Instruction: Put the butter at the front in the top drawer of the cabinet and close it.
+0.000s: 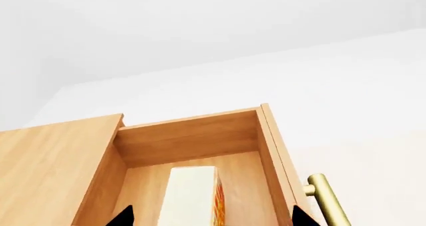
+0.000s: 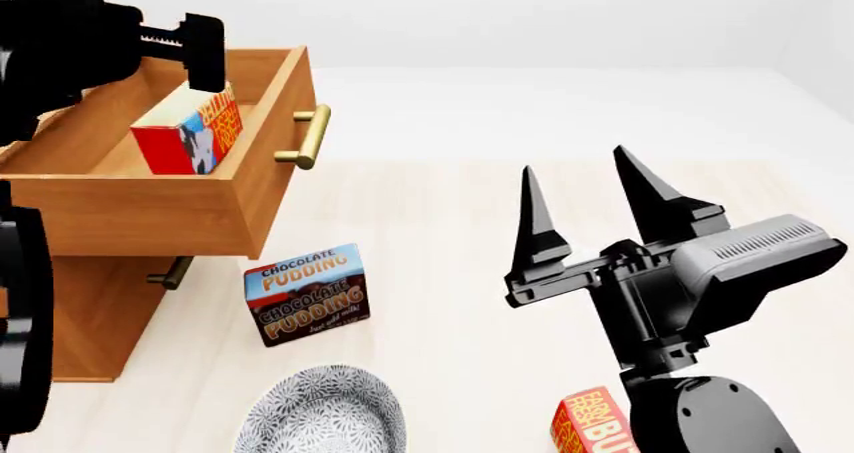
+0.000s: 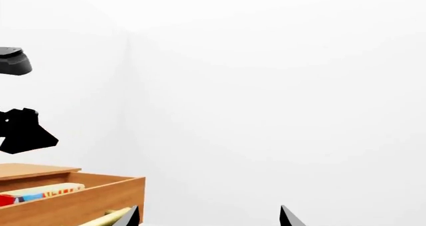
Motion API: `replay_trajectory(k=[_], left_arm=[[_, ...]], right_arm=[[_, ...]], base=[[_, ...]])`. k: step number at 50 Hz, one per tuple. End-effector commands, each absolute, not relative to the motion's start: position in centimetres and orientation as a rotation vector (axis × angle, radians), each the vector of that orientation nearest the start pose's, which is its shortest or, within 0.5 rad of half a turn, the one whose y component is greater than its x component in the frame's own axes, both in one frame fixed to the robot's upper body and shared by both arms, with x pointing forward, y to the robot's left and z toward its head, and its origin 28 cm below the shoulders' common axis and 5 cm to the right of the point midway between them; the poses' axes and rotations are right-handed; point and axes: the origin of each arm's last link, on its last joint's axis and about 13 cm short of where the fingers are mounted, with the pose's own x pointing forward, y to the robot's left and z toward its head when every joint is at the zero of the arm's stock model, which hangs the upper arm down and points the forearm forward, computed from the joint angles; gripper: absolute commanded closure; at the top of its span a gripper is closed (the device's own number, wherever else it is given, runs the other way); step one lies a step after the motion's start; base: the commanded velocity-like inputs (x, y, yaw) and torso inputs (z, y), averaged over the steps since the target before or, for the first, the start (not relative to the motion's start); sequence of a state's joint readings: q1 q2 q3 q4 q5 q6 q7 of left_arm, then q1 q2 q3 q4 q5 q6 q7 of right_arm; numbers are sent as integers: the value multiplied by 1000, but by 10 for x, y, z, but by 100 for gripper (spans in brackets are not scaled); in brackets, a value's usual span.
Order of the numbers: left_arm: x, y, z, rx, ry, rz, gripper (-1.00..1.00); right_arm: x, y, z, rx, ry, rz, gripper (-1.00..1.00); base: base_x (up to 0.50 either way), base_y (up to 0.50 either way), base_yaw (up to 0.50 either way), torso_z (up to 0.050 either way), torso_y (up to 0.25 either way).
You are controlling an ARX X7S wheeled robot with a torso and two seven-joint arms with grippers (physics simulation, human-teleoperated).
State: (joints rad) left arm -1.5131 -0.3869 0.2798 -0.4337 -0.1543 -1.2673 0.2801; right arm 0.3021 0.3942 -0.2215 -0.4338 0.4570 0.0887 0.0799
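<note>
The cabinet (image 2: 80, 313) stands at the left with its top drawer (image 2: 160, 208) pulled open, brass handle (image 2: 304, 138) facing the room. The butter (image 2: 187, 133) stands on edge inside it, red end and cow picture showing. My left gripper (image 2: 120, 93) hovers open over the drawer. In the left wrist view the butter (image 1: 189, 196) lies between the spread fingertips (image 1: 123, 217) without touching them, and the left gripper (image 1: 213, 218) holds nothing. My right gripper (image 2: 587, 208) is raised at the right, open and empty, far from the drawer (image 3: 80, 198).
A chocolate pudding box (image 2: 307, 293) lies on the floor before the cabinet, near the lower drawer's handle (image 2: 170, 273). A patterned bowl (image 2: 320, 413) sits at the front. A second butter carton (image 2: 587, 425) shows at the bottom edge, partly hidden by my right arm.
</note>
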Motion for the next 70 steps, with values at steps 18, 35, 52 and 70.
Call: replay_trajectory(k=[18, 35, 52, 70], left_arm=[[306, 281, 334, 126, 74, -173, -100], [285, 260, 326, 108, 2, -267, -100], [256, 244, 311, 42, -21, -381, -100], [234, 234, 296, -8, -55, -458, -100]], right_arm=[[242, -108, 160, 48, -508, 321, -100], [240, -109, 158, 53, -504, 319, -100], [242, -110, 157, 57, -503, 299, -100], [241, -110, 156, 57, -501, 288, -100]], base=[[0, 0, 0, 0, 0], [0, 0, 0, 0, 0], [0, 0, 0, 0, 0], [0, 0, 0, 0, 0]])
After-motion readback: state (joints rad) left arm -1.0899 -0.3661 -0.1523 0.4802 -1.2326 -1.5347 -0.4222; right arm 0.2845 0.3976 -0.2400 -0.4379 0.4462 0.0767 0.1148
